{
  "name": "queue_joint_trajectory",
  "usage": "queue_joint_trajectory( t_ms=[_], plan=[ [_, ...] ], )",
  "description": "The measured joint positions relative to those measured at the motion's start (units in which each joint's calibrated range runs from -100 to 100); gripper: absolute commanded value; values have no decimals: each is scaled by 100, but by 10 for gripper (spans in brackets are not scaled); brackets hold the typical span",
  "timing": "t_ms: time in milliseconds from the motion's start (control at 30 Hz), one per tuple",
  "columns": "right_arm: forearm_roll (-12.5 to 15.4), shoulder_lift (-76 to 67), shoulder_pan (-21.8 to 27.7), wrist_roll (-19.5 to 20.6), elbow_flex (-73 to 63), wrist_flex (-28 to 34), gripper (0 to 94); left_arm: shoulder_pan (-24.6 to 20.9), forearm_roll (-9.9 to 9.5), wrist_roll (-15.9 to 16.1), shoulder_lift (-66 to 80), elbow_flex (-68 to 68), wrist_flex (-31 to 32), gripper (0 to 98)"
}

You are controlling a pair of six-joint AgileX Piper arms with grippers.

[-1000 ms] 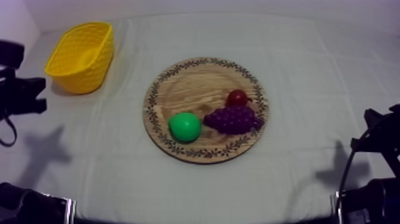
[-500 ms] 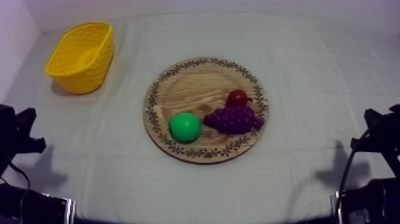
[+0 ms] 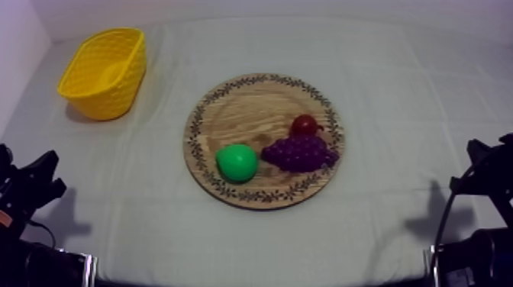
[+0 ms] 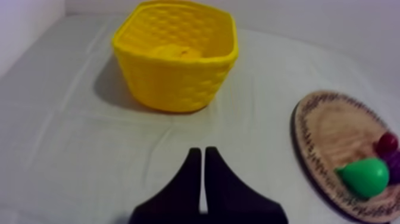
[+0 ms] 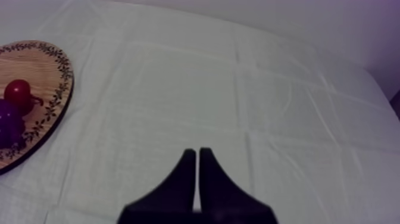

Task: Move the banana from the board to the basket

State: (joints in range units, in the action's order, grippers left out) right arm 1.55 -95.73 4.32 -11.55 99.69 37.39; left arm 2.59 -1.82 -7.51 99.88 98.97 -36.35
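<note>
The yellow basket stands at the table's far left. Inside it lies a yellow curved shape, apparently the banana. The round wooden board in the middle carries a green pear, a bunch of grapes and a small red fruit. My left gripper is shut on nothing, low at the left edge, well in front of the basket. At the right side, my right gripper is shut with nothing in it, over bare cloth to the right of the board.
The cloth shows creases at the right. From the left wrist, the board's rim with the pear and red fruit lies off to the right of the basket. My right arm rests low at the right edge.
My left arm has drawn back from beside the basket toward the table's lower left edge. The fruit, board, basket and right arm have not moved.
</note>
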Motion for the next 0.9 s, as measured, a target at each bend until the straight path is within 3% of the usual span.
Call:
queue_joint_trajectory(
  t_ms=[200,900],
  plan=[
    [0,0,0,0,0,0,3,68,-21,-300,12,75,417,2],
    [0,0,-3,0,0,0,3,76,-24,-301,12,81,455,2]
  ],
)
